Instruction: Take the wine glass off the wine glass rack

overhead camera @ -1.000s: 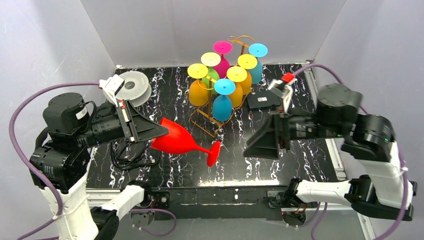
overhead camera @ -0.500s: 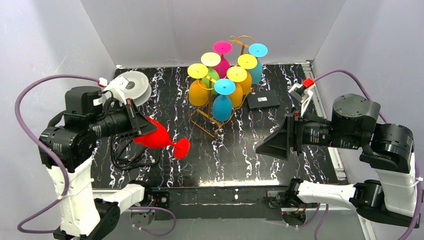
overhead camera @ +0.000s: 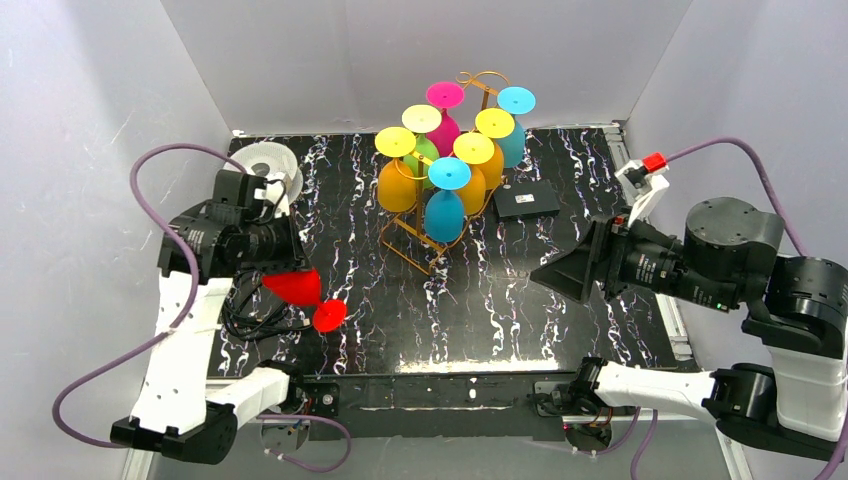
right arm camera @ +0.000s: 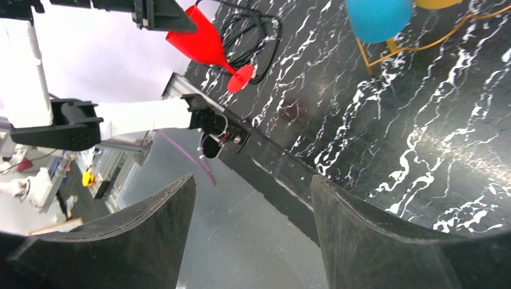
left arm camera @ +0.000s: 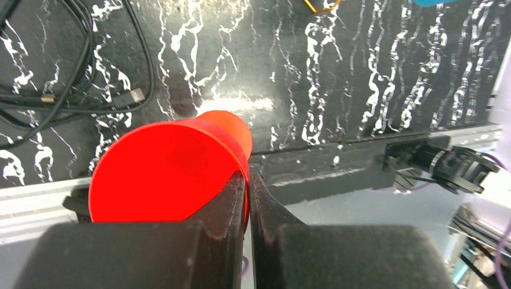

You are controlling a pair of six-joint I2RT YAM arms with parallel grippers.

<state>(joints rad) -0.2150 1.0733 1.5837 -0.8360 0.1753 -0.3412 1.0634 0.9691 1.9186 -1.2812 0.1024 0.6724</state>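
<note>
Tightly pinched in left tool (left arm camera: 248,183), red wine glass (left arm camera: 163,162)

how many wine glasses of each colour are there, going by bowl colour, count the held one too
orange plastic wine glasses with yellow feet: 3
blue wine glasses with cyan feet: 2
green wine glass with pale yellow foot: 1
magenta wine glass: 1
red wine glass: 1
total: 8

The golden wire wine glass rack (overhead camera: 410,250) stands far-centre on the black marbled bench (overhead camera: 500,300), a flat black box (overhead camera: 526,201) just right of it. A white spool (overhead camera: 268,163) sits far left; nearer, a red plastic wine glass (overhead camera: 295,288) hangs above a black cable coil (overhead camera: 245,310).
</note>
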